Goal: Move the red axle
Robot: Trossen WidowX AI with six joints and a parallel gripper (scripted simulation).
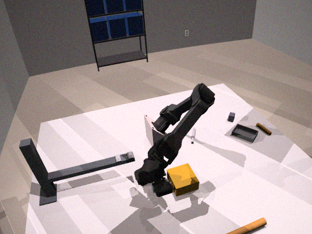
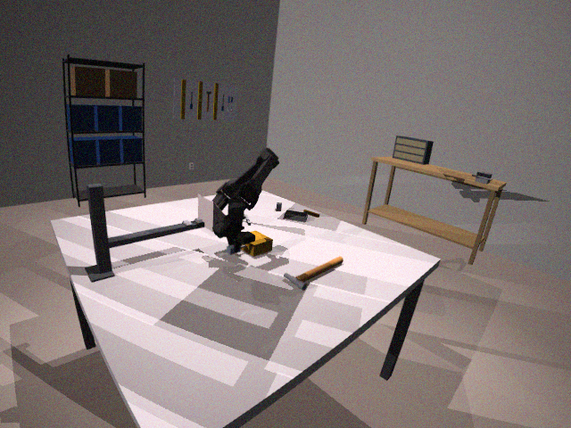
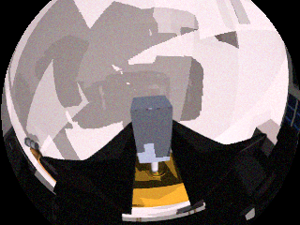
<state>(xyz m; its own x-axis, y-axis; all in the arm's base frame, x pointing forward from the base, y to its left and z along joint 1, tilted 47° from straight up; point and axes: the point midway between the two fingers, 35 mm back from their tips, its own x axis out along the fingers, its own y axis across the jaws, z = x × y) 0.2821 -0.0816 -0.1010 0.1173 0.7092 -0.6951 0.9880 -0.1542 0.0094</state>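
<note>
Hand [image 1: 162,187] [image 2: 234,245] [image 3: 150,124] clenched on grey block [image 3: 151,124] [image 2: 231,249], low over the tabletop [image 1: 100,133] [image 2: 207,368] [image 3: 248,94], just beside yellow block [image 1: 183,176] [image 2: 260,242] [image 3: 159,194]. Pale peg [image 3: 155,166] shows between grey block and yellow block, lined up near a round hole; can't tell if it's in. Red axle not visible in any view; can't tell where it sits. Bracket [image 1: 85,166] [image 2: 152,234] reaches sideways from upright post [image 1: 35,161] [image 2: 98,226]; V-blocks [image 1: 118,158] [image 2: 186,223] near its free end, no axle seen on them. Arm [image 1: 187,119] [image 2: 265,168] bent, elbow high, partly hiding upright panel [image 1: 148,129] [image 2: 205,212]. White rod [image 1: 193,134] lies near the arm. Hammer [image 1: 249,226] [image 2: 322,268] [image 3: 32,142] lies apart from yellow block. Tray [image 1: 243,133] [image 2: 294,216] sits between dark cube [image 1: 231,117] [image 2: 278,206] and brown bar [image 1: 263,128] [image 2: 311,213], well apart from the hand.
</note>
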